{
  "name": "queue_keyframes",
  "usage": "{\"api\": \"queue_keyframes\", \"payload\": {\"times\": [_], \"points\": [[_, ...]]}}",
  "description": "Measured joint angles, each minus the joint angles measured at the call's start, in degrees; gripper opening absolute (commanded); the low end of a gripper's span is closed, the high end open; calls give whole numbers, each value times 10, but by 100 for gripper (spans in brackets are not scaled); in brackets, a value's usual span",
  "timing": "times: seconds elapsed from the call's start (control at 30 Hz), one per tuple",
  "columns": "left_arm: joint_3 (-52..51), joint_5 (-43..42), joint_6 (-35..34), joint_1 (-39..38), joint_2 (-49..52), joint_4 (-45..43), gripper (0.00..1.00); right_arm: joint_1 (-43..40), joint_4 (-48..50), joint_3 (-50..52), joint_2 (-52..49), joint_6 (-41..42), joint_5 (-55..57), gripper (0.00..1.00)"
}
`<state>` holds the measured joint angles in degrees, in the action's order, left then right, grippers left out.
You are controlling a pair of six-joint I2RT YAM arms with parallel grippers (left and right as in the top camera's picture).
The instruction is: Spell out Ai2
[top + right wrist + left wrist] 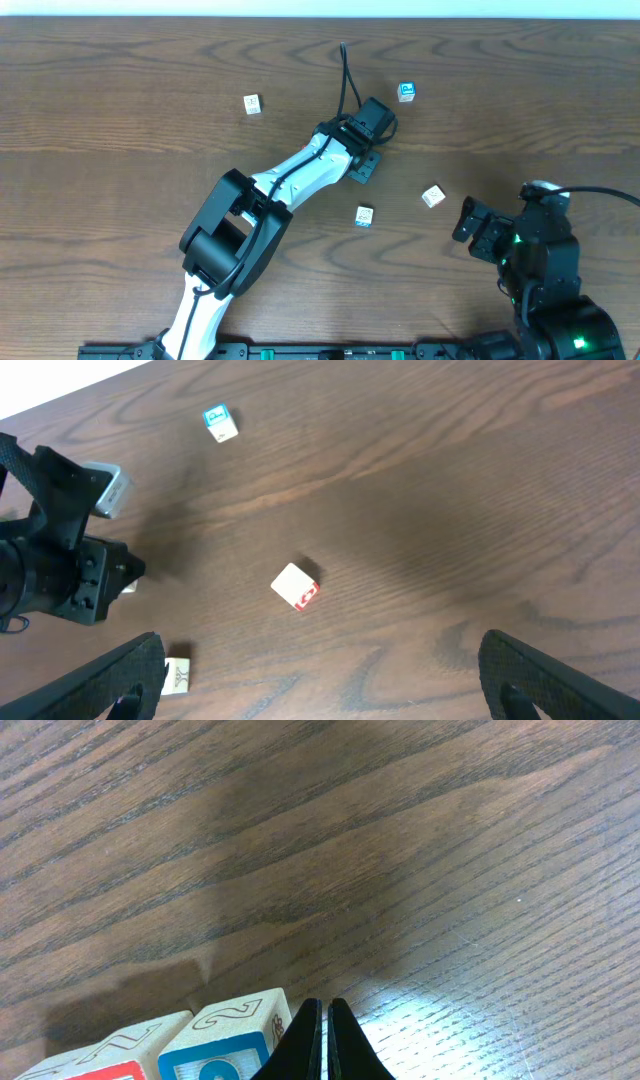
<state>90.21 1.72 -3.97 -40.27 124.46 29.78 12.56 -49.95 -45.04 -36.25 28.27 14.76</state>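
Several lettered wooden blocks lie apart on the brown table. In the overhead view one sits at the back left (252, 104), a blue-faced one at the back (406, 92), a red-marked one at the right (433, 196) and one in the middle (364, 216). My left gripper (363, 163) is shut with nothing between its fingers (322, 1042). A block with a "2" on top and a blue face (232, 1032) sits against its left finger, with a red-faced block (100, 1060) beside that. My right gripper (330, 690) is open and empty, high at the right (470, 225).
The right wrist view shows the blue-faced block (218, 422), the red-marked block (296, 586), a small marked block (177, 676) by my left finger, and the left arm's head (60, 560) at the left. The table's far edge (320, 18) runs along the back.
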Motion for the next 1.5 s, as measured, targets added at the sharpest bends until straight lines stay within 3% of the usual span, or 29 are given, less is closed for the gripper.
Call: {"api": "queue_keyframes", "payload": {"times": [1.5], "points": [[0,35,10,0,0,-23,6,0,0,0,0,0,0,99]]}}
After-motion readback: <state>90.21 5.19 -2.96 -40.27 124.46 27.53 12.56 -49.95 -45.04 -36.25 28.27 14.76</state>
